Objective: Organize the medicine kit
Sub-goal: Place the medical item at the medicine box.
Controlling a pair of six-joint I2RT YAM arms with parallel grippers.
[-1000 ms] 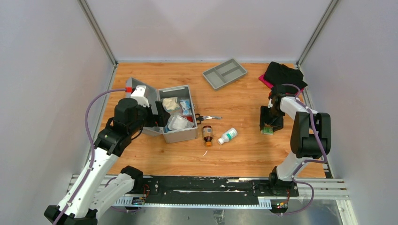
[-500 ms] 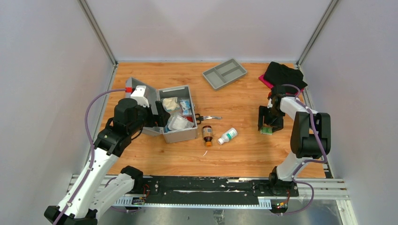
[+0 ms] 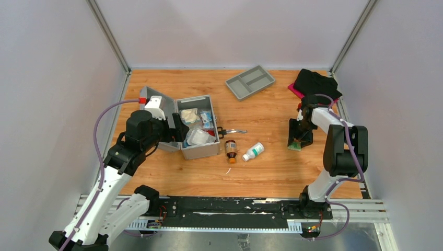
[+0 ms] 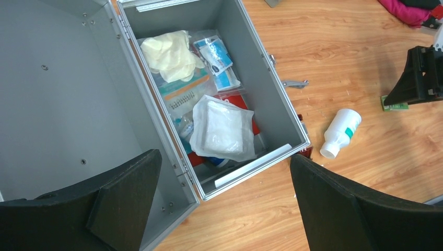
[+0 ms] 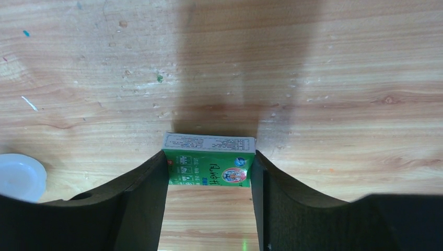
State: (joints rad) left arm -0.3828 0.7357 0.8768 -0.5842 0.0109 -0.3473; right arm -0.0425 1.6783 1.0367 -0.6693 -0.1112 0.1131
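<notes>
Right hand was closed down to the width of the small green box, one finger pressed on each side of it. The box sat low over the right side of the desk, well apart from the case; couldn't tell if it was touching the wood. Left hand was spread wide and holding nothing, hovering over the open case with gloves and gauze inside, while the white bottle lay on its side on the desk just right of the case.
</notes>
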